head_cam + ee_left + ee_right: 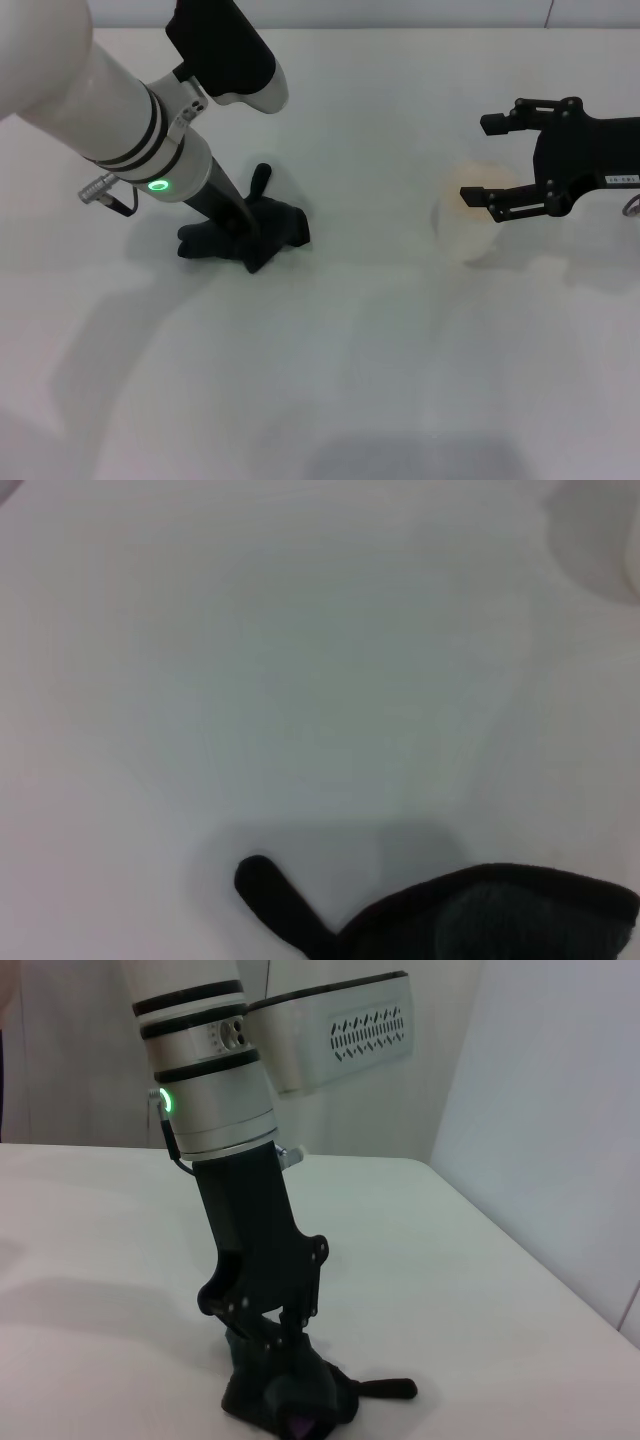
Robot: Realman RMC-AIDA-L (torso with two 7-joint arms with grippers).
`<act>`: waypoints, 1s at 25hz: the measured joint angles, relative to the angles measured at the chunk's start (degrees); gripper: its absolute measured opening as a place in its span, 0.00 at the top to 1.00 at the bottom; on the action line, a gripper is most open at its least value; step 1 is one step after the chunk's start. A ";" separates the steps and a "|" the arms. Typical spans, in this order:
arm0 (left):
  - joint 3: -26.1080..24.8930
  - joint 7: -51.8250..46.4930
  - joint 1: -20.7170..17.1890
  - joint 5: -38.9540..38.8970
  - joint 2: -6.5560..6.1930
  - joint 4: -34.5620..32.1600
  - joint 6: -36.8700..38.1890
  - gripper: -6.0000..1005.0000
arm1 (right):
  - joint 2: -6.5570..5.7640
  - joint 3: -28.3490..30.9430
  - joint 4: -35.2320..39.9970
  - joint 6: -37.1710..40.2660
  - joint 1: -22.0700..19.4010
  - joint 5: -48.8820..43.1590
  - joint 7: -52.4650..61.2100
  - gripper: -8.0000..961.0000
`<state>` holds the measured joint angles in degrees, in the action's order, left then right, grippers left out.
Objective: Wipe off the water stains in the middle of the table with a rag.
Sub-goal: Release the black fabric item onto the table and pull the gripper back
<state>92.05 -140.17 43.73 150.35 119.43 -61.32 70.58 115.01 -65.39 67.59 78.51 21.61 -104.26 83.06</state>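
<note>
While my left gripper [248, 240] presses down, clamped on the crumpled black cloth rag [275, 225] at nine o'clock on the white matte table [330, 380], I see no stain; my open right gripper [490, 160] hovers at three o'clock; dragging could shed the rag.

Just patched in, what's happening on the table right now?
The left gripper is pressed down into the rag, which lies bunched on the left part of the table with its narrow tail sticking out. The right gripper hangs open over a white paper cup on the right side, not gripping it. No stain shows on the bare table between rag and cup in these views.
</note>
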 joint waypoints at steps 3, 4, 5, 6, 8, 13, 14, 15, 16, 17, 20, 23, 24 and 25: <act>-0.02 0.07 0.21 -0.35 0.01 -0.01 0.37 0.84 | 0.00 0.00 0.00 -0.02 0.01 -0.04 0.00 0.11; -0.02 0.07 0.21 -0.42 0.01 -0.04 0.43 0.84 | -0.01 0.00 0.00 -0.03 0.01 -0.05 0.00 0.11; -0.02 0.07 0.20 -0.43 0.01 -0.12 0.45 0.84 | -0.04 0.00 0.00 -0.03 0.01 -0.07 0.00 0.11; 0.01 0.09 0.13 -0.43 0.01 -0.26 0.46 0.84 | -0.06 0.00 0.00 -0.03 0.01 -0.09 0.00 0.11; 0.32 0.02 0.01 -0.36 0.01 -0.37 0.40 0.84 | -0.07 0.00 0.00 -0.05 0.01 -0.14 0.00 0.11; 0.57 -0.26 0.00 -0.15 0.01 -0.68 0.29 0.60 | -0.06 0.00 0.00 -0.15 0.01 -0.22 0.04 0.11; 0.58 -0.29 0.01 -0.13 0.01 -0.93 0.32 0.57 | -0.05 0.00 0.00 -0.17 0.01 -0.24 0.04 0.11; 0.58 -0.38 0.00 -0.11 0.01 -1.72 0.61 0.55 | -0.05 0.00 0.00 -0.19 0.01 -0.27 0.06 0.11; 0.53 -0.44 -0.20 -0.09 0.01 -2.86 1.09 0.53 | -0.05 0.00 0.00 -0.21 0.01 -0.29 0.07 0.11; 0.24 -0.51 -0.84 -0.09 0.00 -5.50 2.36 0.50 | -0.07 0.02 0.00 -0.21 0.00 -0.29 0.09 0.11; -0.25 -0.56 -1.64 -0.30 -0.05 -8.56 4.01 0.43 | -0.12 0.38 -0.01 -0.22 -0.07 -0.32 0.14 0.11; -0.68 -0.86 -2.22 -0.40 -0.05 -10.64 6.15 0.35 | -0.14 0.60 -0.06 -0.25 -0.16 -0.33 0.22 0.11; -0.77 -1.04 -2.46 -0.41 -0.03 -11.30 6.89 0.32 | -0.14 0.61 -0.07 -0.26 -0.19 -0.33 0.23 0.11; -1.11 -1.48 -3.09 -0.45 -0.02 -12.54 7.74 0.29 | -0.14 0.62 -0.07 -0.28 -0.25 -0.33 0.23 0.11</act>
<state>90.95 -141.65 40.65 149.90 119.42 -73.86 78.32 114.87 -64.77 67.51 78.23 21.37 -104.59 83.29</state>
